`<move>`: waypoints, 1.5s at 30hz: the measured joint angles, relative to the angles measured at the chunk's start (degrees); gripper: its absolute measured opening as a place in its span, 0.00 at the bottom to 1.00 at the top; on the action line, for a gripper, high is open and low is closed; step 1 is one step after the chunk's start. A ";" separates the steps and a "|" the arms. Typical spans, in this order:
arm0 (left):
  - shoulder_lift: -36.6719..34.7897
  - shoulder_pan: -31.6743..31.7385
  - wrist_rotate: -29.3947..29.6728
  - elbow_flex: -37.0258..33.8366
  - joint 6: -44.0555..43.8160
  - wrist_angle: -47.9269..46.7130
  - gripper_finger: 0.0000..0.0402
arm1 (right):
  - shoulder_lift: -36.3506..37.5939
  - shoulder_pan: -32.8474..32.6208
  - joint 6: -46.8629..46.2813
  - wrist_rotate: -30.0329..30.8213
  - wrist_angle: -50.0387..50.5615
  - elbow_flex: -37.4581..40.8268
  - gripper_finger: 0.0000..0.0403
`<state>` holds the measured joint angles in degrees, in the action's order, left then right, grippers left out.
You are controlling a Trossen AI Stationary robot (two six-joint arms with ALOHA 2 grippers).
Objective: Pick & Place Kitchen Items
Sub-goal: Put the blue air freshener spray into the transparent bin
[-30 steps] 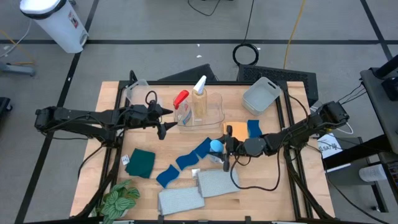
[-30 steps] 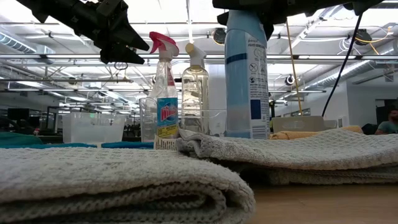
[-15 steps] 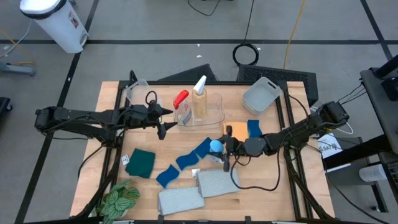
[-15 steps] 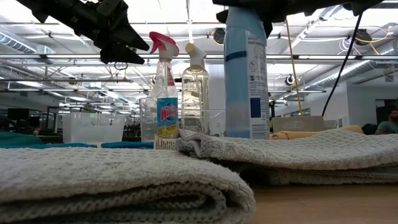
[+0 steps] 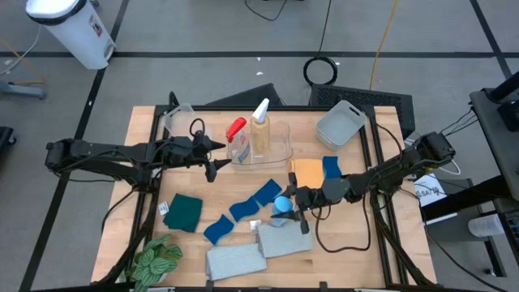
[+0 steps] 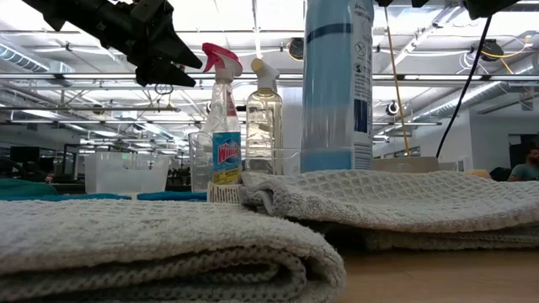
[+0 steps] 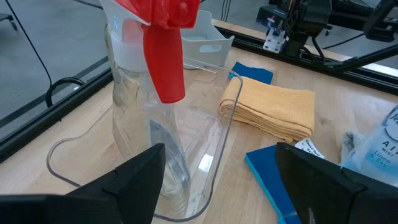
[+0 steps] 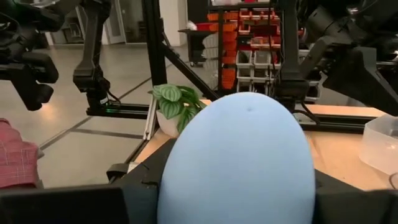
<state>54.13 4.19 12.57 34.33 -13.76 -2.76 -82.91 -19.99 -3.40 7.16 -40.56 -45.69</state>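
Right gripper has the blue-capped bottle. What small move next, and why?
Probably lift it a little higher before carrying it anywhere. The right gripper is shut on the blue-capped bottle, whose base sits right at the folded grey towel in the low view, so a sideways move now may drag the towel.

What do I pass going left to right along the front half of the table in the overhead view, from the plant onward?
Green plant → teal cloth → blue sponge → blue-capped bottle, gripped by the right gripper → orange towel → blue cloth.
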 joint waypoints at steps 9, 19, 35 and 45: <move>0.00 0.01 0.00 0.00 0.00 0.00 0.77 | 0.00 0.04 0.22 0.01 0.07 0.00 0.39; 0.00 0.02 0.01 0.00 0.00 0.00 0.77 | 0.00 0.04 3.08 0.13 1.89 0.00 0.40; 0.00 0.02 0.01 0.00 0.00 0.00 0.77 | 0.02 0.90 4.06 0.24 6.58 0.00 0.39; 0.00 0.00 0.01 0.00 0.00 0.00 0.77 | 0.02 0.90 4.04 0.22 6.87 0.00 0.39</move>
<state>54.13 4.19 12.58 34.33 -13.76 -2.76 -82.89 -19.09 0.64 7.38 -33.69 -45.69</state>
